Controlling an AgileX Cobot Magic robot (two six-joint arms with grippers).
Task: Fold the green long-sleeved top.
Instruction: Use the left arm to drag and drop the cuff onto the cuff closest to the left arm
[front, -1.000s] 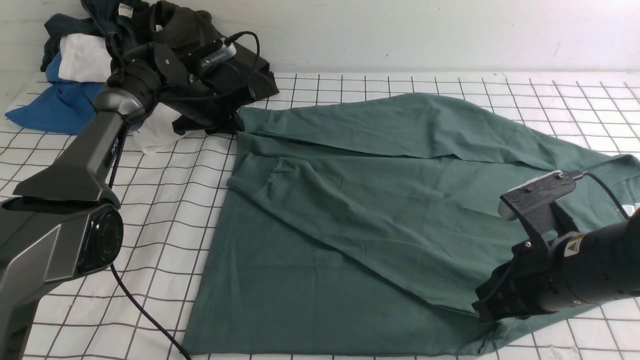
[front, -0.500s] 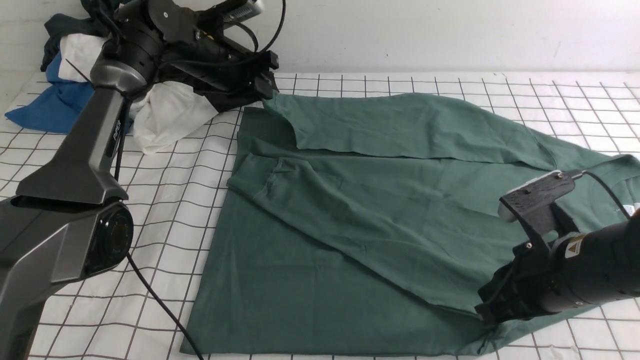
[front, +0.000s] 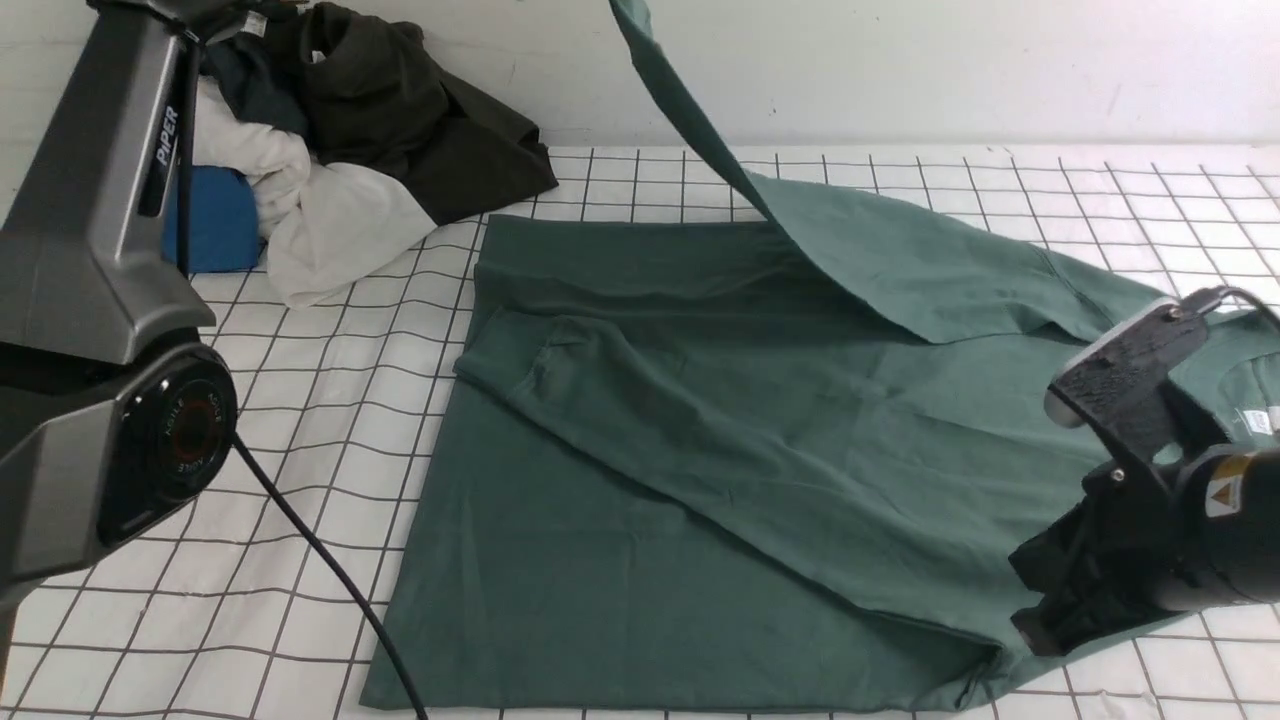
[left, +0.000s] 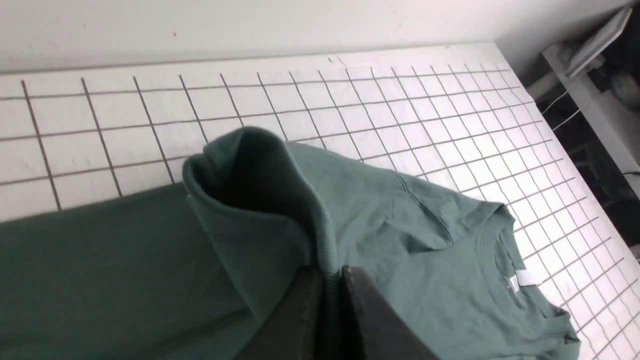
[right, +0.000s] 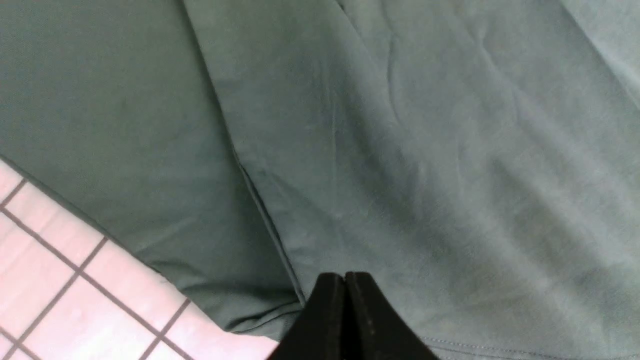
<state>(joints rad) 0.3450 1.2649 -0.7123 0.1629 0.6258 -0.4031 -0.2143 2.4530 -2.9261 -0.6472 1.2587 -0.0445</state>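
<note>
Soft green top (front: 700, 430), ribbed cuff (left: 322, 240) pinched in left claw (left: 327, 272), right claw (right: 345, 276) clenched above smooth cloth

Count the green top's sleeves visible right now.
2. One sleeve lies folded diagonally across the green top's body; the other sleeve is lifted off the table, its cuff pinched in the left gripper. None seems hidden.

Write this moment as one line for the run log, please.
left claw: shut on sleeve cuff, held high | right claw: shut, over green top at its near edge | fold: not finished
</note>
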